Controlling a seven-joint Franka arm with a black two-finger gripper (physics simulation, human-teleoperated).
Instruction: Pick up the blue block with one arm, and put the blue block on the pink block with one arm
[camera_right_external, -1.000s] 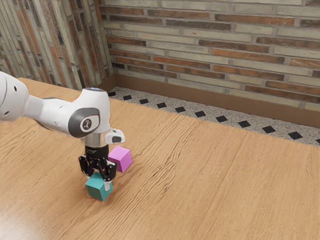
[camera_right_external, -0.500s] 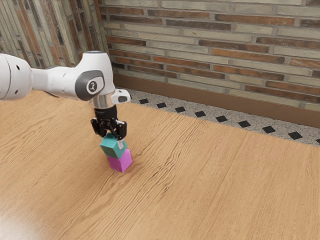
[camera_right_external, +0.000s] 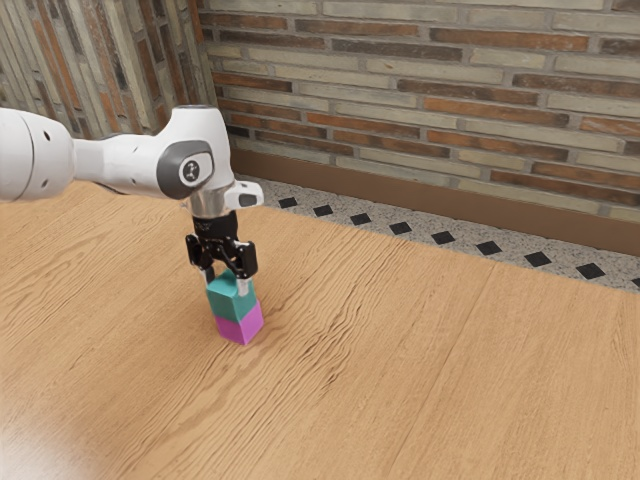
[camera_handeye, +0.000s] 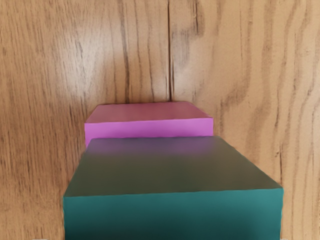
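Observation:
The blue block (camera_right_external: 228, 298), teal in colour, stands on top of the pink block (camera_right_external: 243, 326) on the wooden table, slightly offset toward the exterior view's left. My gripper (camera_right_external: 225, 278) points straight down over the stack, with its black fingers on both sides of the blue block's upper part, shut on it. In the wrist view the blue block (camera_handeye: 172, 200) lies right under my hand, and the pink block (camera_handeye: 150, 122) shows beyond and beneath it.
The wooden table (camera_right_external: 420, 380) stretches wide around the stack. A tiled floor strip (camera_right_external: 440, 235) and a brick wall (camera_right_external: 420, 90) lie behind the table's far edge.
My gripper lifted the blue block from the table, carried it up and over to the pink block, then lowered it onto the pink block's top.

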